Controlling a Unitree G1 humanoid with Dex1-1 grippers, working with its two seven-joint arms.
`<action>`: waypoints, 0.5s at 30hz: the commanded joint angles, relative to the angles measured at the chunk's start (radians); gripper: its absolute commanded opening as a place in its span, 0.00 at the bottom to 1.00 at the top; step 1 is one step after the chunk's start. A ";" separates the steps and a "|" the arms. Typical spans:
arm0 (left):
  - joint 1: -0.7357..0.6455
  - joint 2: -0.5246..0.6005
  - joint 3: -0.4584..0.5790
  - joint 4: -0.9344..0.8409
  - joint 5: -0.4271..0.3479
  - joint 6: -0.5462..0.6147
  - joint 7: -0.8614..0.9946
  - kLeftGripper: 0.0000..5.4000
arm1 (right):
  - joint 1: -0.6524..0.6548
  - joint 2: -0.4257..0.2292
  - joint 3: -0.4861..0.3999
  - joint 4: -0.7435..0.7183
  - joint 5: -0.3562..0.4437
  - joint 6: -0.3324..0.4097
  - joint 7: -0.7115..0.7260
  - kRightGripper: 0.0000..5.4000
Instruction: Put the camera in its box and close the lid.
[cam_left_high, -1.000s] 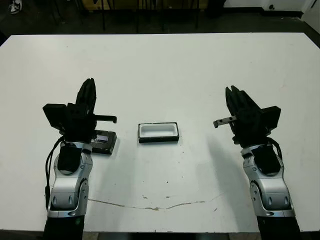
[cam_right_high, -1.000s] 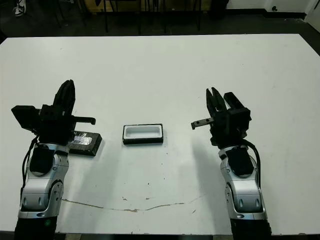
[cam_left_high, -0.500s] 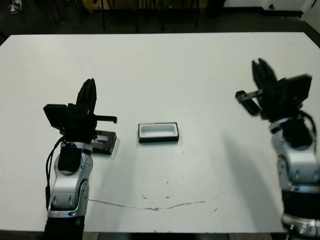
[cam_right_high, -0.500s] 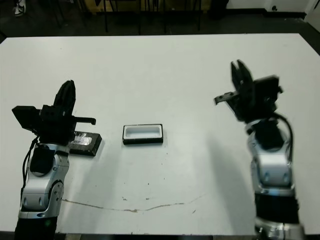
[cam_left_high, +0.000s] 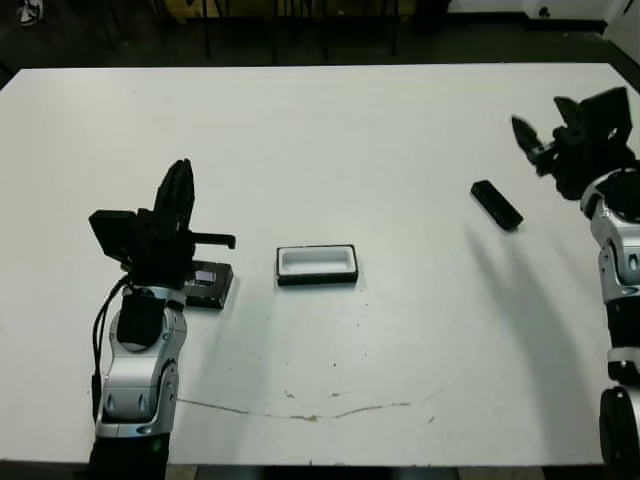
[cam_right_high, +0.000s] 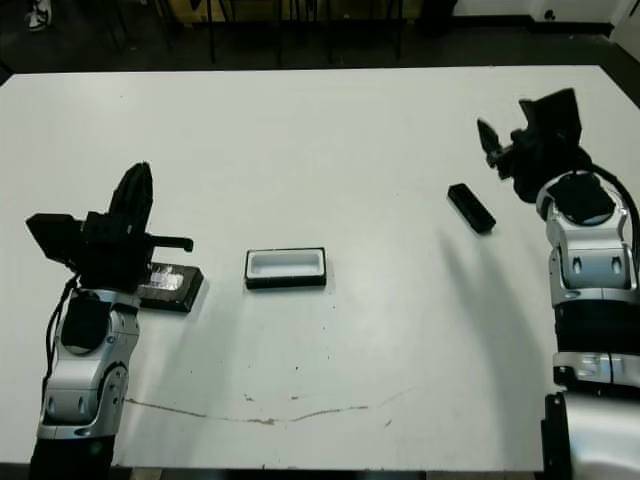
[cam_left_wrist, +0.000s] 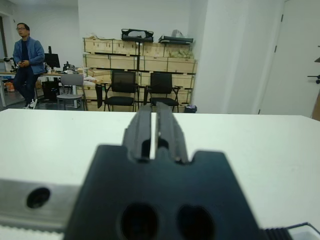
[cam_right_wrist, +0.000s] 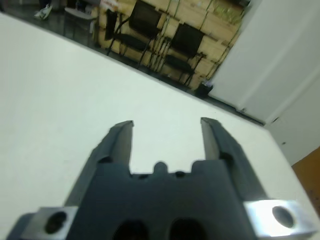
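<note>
Our empty, open right gripper (cam_right_wrist: 166, 131) hovers just beyond the camera (cam_left_high: 496, 204), whose long axis runs diagonally, well right of the box (cam_left_high: 317, 265), while our closed left gripper (cam_left_wrist: 154, 125) idles over the lid (cam_left_high: 211, 285).

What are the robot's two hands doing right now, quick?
Left gripper: shut, holding nothing.
Right gripper: open, holding nothing; the camera lies on the table.
</note>
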 joint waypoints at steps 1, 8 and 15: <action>0.021 0.010 0.001 0.005 0.017 0.007 0.009 0.00 | -0.031 -0.026 0.014 0.080 0.004 0.005 0.066 0.67; 0.017 0.012 0.001 0.011 0.017 0.000 0.006 0.00 | -0.034 -0.022 0.003 0.091 0.039 0.109 0.101 0.90; 0.014 0.018 0.007 0.019 0.012 0.003 0.000 0.00 | 0.013 -0.002 -0.008 0.034 0.096 0.217 0.110 1.00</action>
